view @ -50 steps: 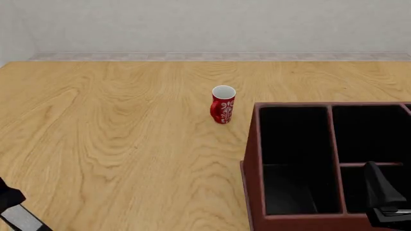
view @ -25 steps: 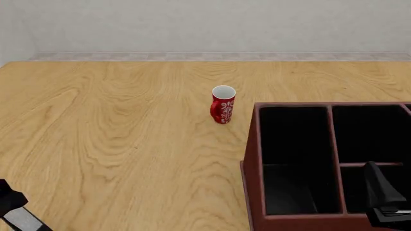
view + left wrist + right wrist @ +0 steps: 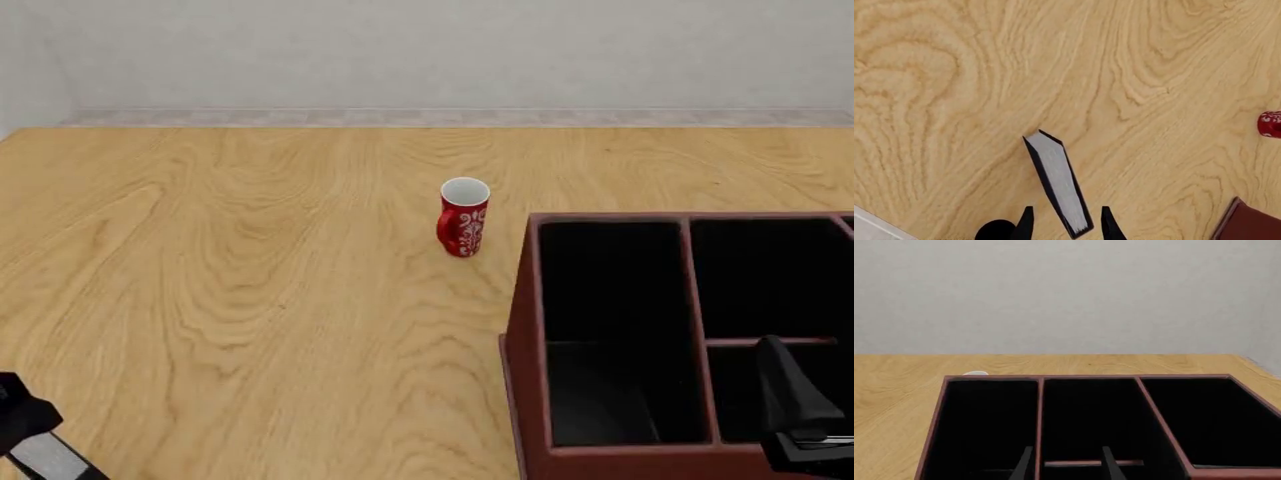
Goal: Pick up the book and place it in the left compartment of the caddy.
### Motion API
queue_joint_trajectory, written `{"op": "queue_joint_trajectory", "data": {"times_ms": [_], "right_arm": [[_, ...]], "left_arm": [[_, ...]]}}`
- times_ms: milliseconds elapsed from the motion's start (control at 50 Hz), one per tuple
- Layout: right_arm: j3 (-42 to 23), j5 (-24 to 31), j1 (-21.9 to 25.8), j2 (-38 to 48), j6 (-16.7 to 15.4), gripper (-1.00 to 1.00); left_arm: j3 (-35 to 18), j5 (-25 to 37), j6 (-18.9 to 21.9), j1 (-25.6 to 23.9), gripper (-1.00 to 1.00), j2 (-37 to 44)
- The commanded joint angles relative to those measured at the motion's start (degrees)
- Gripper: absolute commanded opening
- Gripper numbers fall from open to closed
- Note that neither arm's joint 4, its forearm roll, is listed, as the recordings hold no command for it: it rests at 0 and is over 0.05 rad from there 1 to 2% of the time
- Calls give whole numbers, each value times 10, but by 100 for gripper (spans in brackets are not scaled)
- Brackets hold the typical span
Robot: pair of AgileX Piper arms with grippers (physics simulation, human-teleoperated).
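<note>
The book [image 3: 1057, 182], black-covered with pale page edges, stands edge-on over the wooden table in the left wrist view. My left gripper [image 3: 1067, 225] is open, with one finger on each side of the book's near end and a gap on both sides. In the front view only a grey strip of the book [image 3: 51, 460] shows at the bottom left corner. The reddish-brown caddy [image 3: 534, 300] sits at the right, and its long left compartment [image 3: 614, 320] holds nothing. My right gripper [image 3: 1064, 462] hangs open over the caddy [image 3: 934, 430], to the right of the divider beside the left compartment [image 3: 981, 425].
A red patterned mug [image 3: 463, 220] stands upright on the table just beyond the caddy's far left corner, well away from the book. Bare wood stretches between the book and the caddy. A pale wall closes the table's far side.
In the front view, the black part and the grey strip at the bottom left corner have slid slightly lower in the picture. The right arm, mug and caddy have not moved.
</note>
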Motion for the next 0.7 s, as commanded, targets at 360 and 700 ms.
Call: {"op": "queue_joint_trajectory", "data": {"times_ms": [360,700], "right_arm": [[1,0,0,-1,0,100],[1,0,0,-1,0,100]], "left_arm": [[22,-46,-3,-6,100,37],[49,-78,-12,-6,100,61]]}}
